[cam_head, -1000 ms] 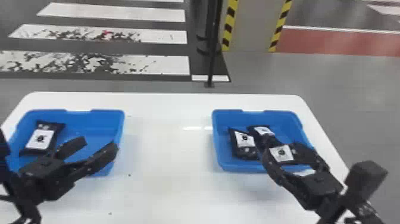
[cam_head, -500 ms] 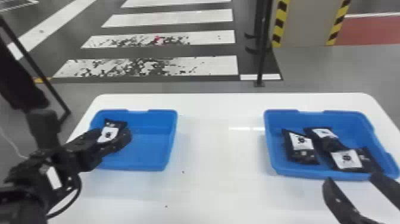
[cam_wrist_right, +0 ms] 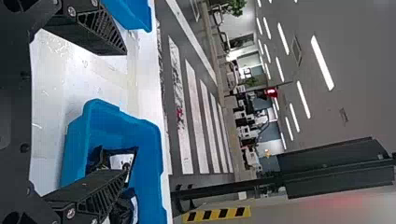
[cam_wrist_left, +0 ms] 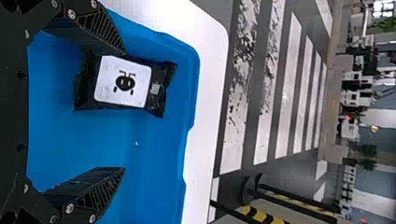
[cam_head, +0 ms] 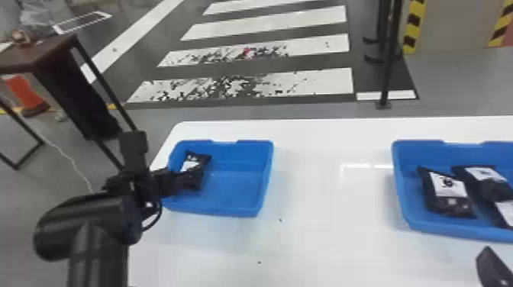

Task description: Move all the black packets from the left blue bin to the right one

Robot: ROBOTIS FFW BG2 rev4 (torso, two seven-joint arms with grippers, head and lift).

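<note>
Head view: a black packet lies along the left side of the left blue bin, with the left pincer at it, fingers spread wide and gripping nothing. More black packets lie in the right blue bin; near its front edge, the right pincer is wide open and empty. Both bins rest on the white table.

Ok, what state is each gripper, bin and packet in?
Left gripper, jaws open, empty
Right gripper, jaws open, empty
Left blue bin, upright, one packet inside
Left bin's packet, lying label up, ungripped
Right blue bin, upright, at least three packets inside
Right bin's packets, loose, labels up
</note>
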